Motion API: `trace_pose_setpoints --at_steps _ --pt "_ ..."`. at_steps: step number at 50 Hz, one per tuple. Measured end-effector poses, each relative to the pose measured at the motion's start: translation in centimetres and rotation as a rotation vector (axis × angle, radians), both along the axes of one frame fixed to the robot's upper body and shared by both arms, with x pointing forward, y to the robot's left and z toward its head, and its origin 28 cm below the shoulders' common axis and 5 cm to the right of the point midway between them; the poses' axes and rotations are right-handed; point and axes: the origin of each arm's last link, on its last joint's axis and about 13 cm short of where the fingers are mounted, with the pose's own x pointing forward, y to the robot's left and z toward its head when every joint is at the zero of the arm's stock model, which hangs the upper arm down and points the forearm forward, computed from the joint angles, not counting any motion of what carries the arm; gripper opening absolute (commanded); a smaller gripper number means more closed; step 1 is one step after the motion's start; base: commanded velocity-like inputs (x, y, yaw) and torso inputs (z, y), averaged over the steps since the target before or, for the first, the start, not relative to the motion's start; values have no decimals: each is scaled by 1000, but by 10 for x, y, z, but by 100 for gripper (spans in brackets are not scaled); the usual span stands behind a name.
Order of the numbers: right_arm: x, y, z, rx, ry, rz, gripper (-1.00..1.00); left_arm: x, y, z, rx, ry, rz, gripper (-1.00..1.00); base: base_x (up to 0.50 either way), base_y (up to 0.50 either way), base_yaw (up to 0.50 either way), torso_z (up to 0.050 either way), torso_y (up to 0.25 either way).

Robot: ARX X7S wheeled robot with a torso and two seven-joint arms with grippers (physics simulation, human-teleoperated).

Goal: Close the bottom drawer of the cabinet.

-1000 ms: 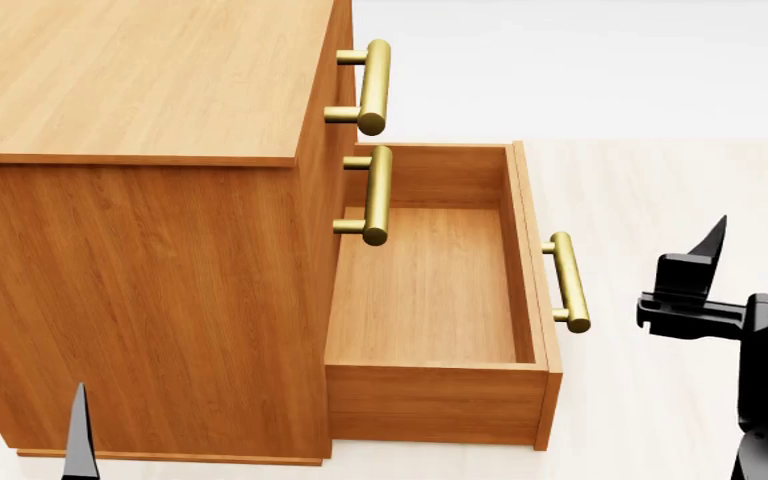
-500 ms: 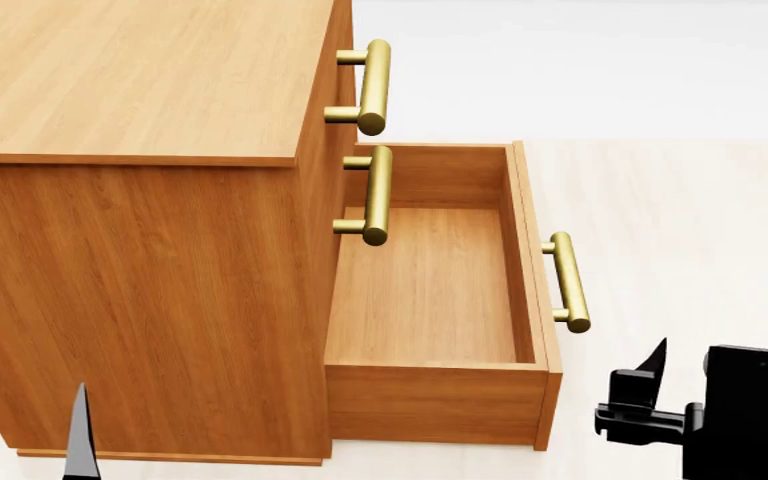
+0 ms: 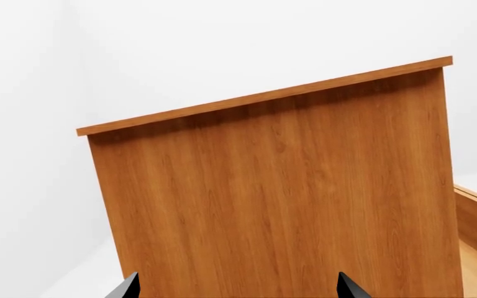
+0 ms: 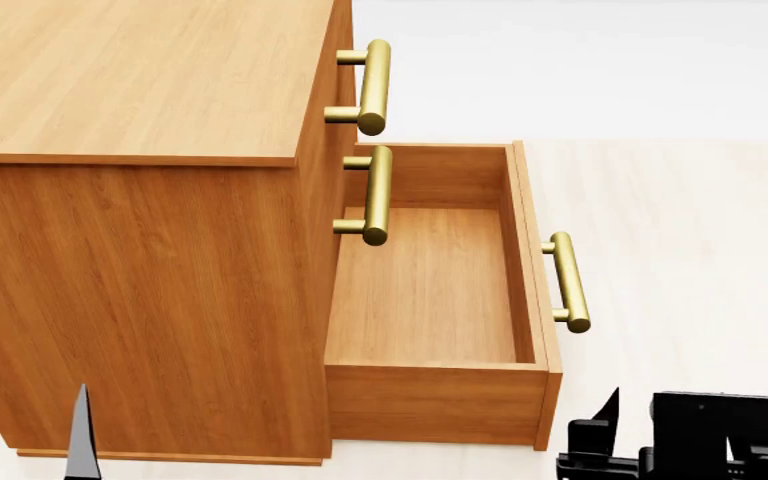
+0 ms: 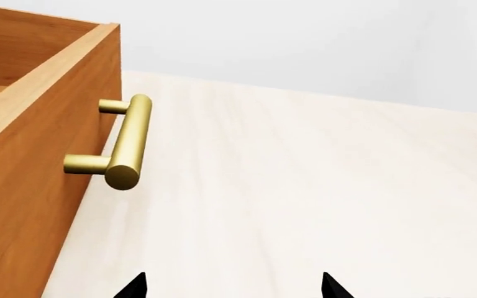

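Pale floor (image 4: 678,200) and blank white walls surround the cabinet (image 4: 131,290), which fills the left of my head view. Its drawer (image 4: 424,290), the lowest one, stands pulled well out toward the right, empty, with its handle (image 4: 567,282) on the outer face of the front panel. The two upper drawers sit flush.

My right gripper (image 4: 624,445) hangs low at the bottom right of the head view, near the drawer's front corner but apart from it. From the right wrist camera I see two fingertips (image 5: 135,287) set wide apart with nothing between them, looking along the floor past the handle. My left gripper (image 3: 234,288) faces the cabinet's plain side, tips likewise spread and empty; it has no part in this step as I judge it.

No grasp is needed; a push will do. I would bring the right gripper up level with the front panel, just beside the handle, and press flat against the wood toward the cabinet, straight along the drawer's travel. Pushing off-centre or at a slant could rack the drawer on its runners, so I want contact near the panel's middle. I must also keep the fingertips from hooking under the handle.
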Motion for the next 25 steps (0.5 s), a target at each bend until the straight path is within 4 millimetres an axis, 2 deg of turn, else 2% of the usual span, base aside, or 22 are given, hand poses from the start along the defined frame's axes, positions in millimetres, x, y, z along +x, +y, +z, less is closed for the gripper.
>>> trace_pose_setpoints --at_steps 25 --pt "10 21 -2 -13 13 73 100 -1 -2 -2 13 0 -4 100 0 0 0 0 0"
